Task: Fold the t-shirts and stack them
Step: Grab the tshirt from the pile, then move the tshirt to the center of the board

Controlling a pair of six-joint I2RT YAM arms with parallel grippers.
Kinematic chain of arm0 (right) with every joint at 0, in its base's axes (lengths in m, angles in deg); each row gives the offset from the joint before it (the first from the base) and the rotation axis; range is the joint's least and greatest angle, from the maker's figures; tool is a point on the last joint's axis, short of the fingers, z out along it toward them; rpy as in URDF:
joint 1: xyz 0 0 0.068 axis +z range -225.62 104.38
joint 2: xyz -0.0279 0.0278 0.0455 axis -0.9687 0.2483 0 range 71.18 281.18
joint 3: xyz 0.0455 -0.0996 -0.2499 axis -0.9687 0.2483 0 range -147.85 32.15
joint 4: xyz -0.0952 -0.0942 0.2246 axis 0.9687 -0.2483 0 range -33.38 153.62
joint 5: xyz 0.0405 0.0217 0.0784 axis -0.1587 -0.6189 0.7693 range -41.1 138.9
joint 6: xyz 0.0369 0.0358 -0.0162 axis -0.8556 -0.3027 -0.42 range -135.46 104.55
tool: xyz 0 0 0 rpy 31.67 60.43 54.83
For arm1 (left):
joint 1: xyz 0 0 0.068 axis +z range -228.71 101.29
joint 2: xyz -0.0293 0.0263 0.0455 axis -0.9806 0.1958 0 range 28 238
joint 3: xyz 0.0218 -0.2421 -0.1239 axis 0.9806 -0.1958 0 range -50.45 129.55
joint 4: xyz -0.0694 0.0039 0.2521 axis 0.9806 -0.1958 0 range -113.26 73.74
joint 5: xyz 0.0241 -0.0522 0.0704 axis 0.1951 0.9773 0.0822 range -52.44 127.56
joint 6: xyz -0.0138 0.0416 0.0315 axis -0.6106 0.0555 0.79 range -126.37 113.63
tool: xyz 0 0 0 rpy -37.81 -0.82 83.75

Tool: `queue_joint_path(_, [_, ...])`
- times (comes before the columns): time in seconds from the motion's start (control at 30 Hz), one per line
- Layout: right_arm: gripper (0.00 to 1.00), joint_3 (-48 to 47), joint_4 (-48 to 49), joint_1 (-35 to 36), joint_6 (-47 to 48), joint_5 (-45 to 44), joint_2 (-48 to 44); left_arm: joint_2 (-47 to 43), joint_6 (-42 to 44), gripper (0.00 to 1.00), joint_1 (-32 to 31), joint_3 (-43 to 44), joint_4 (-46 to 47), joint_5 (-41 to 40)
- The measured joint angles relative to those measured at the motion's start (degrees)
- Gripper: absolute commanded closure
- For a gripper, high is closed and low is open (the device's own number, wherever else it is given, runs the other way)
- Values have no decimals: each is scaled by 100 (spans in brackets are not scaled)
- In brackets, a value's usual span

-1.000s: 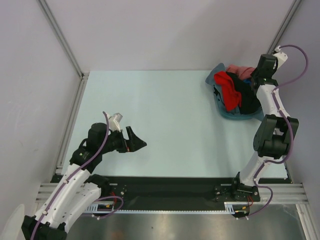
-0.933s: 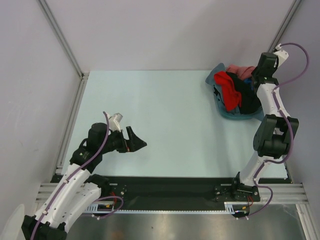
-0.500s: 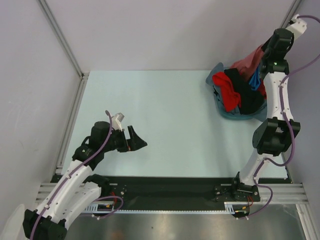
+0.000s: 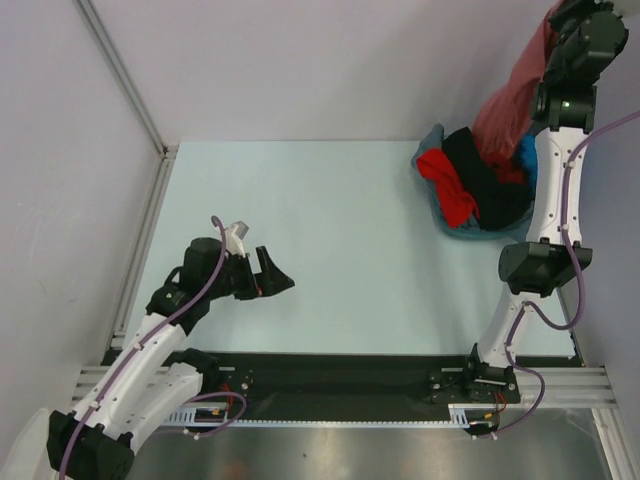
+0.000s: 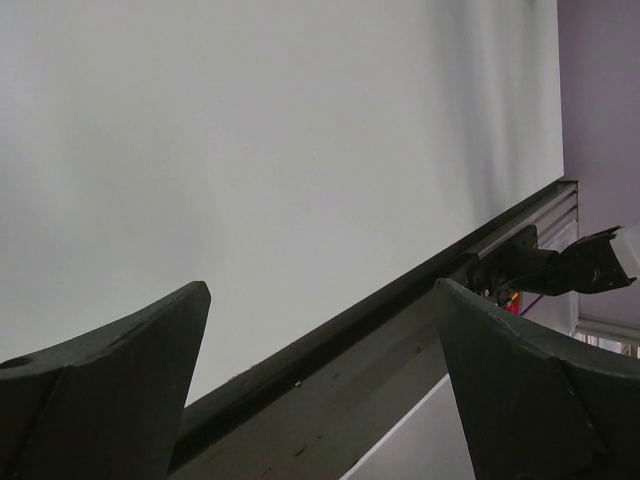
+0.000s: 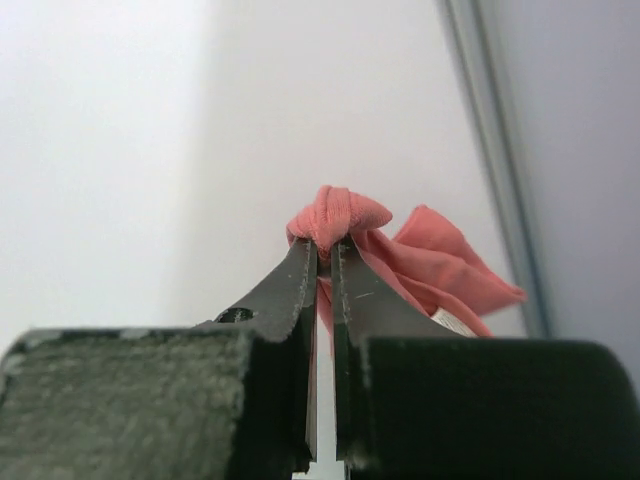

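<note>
My right gripper point(image 4: 556, 22) is raised high at the back right and is shut on the salmon-red t-shirt point(image 4: 512, 95), which hangs down from it to the basin. In the right wrist view its jaws point(image 6: 324, 250) pinch a fold of that shirt point(image 6: 425, 262). A bright red shirt point(image 4: 447, 185), a black shirt point(image 4: 483, 180) and a blue shirt point(image 4: 527, 152) lie piled in the grey-blue basin point(image 4: 432, 140). My left gripper point(image 4: 275, 277) is open and empty, low over the table at the front left; its wrist view point(image 5: 320, 340) shows the black rail between the fingers, with bare table beyond.
The pale table point(image 4: 320, 230) stretches between the two arms. Metal frame posts point(image 4: 120, 75) run along the left and right walls. A black rail point(image 4: 340, 375) runs along the near edge, seen also in the left wrist view point(image 5: 330, 350).
My right gripper has risen from the basin up and back, drawing the salmon-red shirt out of the pile. The left arm has shifted only slightly.
</note>
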Motion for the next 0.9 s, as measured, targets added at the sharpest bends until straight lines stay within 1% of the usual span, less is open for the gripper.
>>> queue_joint_path(0.07, [100, -275, 306, 133, 13, 52, 9, 9, -4, 1, 0, 35, 0, -31])
queue_joint_path(0.17, [100, -490, 1099, 448, 44, 107, -44, 7, -24, 1, 0, 57, -2, -79])
queue_joint_path(0.27, [100, -734, 1755, 907, 142, 166, -92, -28, -66, 1, 0, 61, -4, -116])
queue_joint_path(0.37, [100, -1038, 2229, 1325, 208, 199, -136, -173, -122, 1, 0, 61, -9, -127])
queue_joint_path(0.43, [100, -1021, 2420, 1480, 2, 236, -358, -332, -179, 1, 0, 61, -11, -136])
queue_joint_path(0.5, [100, -802, 2546, 1552, -264, 284, -695, -485, -225, 1, 0, 68, -37, -170])
queue_joint_path(0.57, [100, -671, 2640, 1803, -420, 286, -1027, -588, -245, 1, 0, 111, -109, -227])
queue_joint_path(0.73, [100, -356, 2719, 3324, -501, 765, -1692, -671, -280, 1, 0, 424, -352, -365])
queue_joint_path(0.8, [100, 264, 2693, 3823, -505, 920, -2111, -673, -264, 0, 0, 669, -492, -496])
queue_joint_path(0.9, [100, 1740, 2686, 4378, -468, 975, -2889, -761, -203, 0, -2, 1167, -837, -796])
